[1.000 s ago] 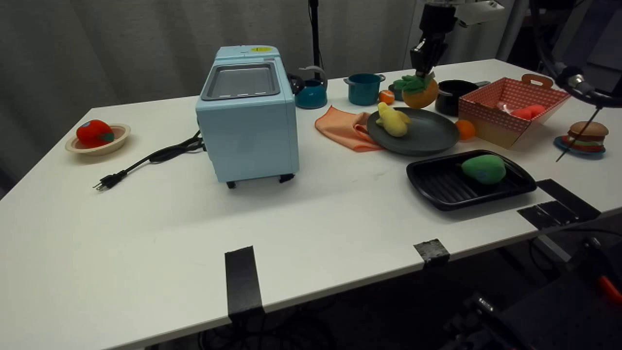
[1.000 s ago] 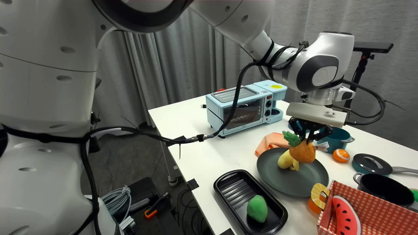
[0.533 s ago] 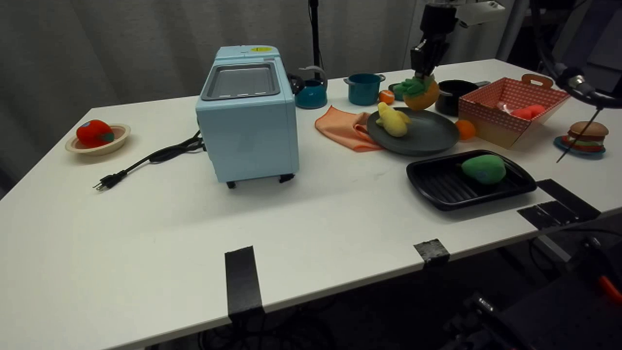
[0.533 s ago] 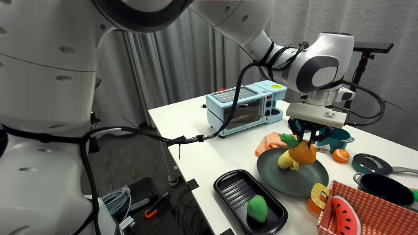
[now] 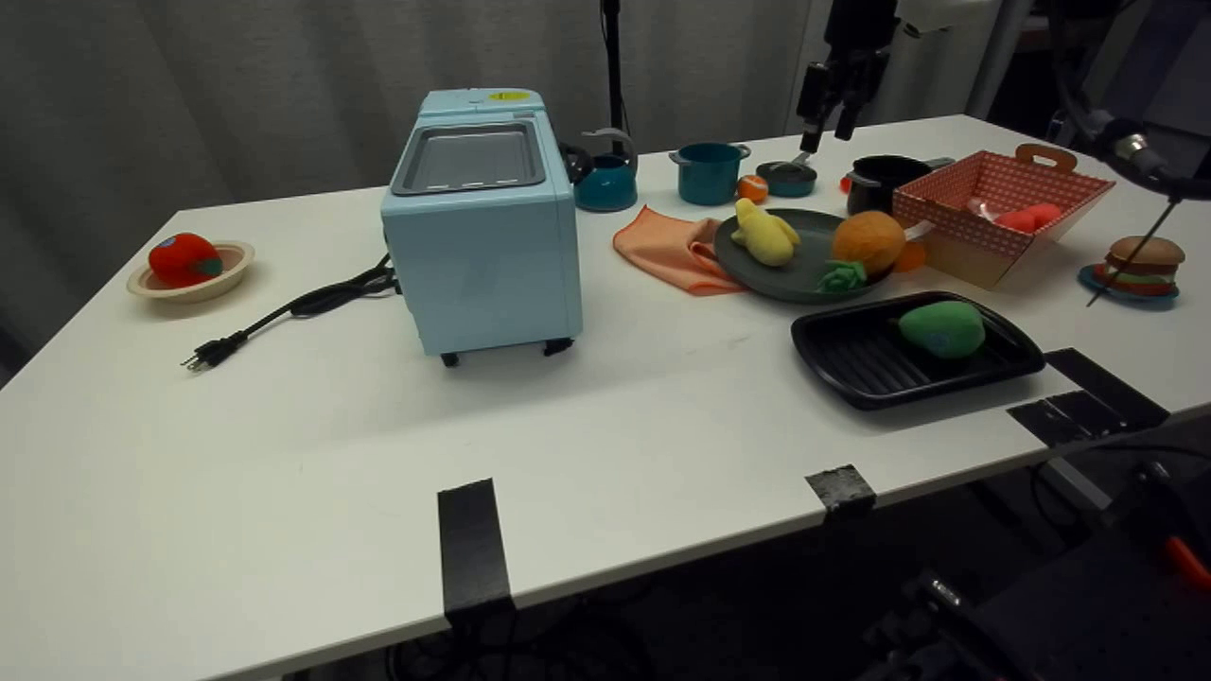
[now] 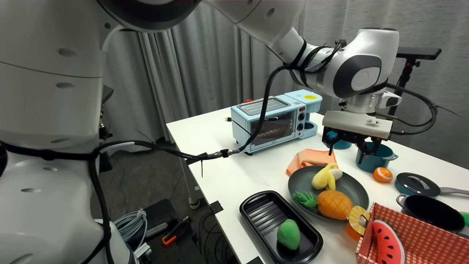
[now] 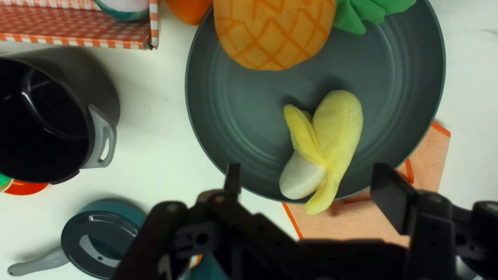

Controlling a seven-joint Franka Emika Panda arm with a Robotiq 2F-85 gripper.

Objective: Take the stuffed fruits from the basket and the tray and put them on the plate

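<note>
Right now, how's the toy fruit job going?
Gripper open, holding nothing. Plush pineapple and banana on the plate. Green fruit in the black tray, watermelon slice in the basket. Nothing covers the green fruit.

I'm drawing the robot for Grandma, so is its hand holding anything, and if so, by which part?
Nothing is held. The hand is open, its jaws apart and gripping nothing. The stuffed pineapple lies on the plate.

Parted pincer (image 6: 346,157), pineapple (image 6: 334,205) on plate (image 6: 354,190), green fruit (image 6: 288,234) in tray (image 6: 261,213)

Grey curtains (image 6: 205,73) hang behind a white table (image 5: 662,426) on dark flooring (image 6: 154,179).
</note>
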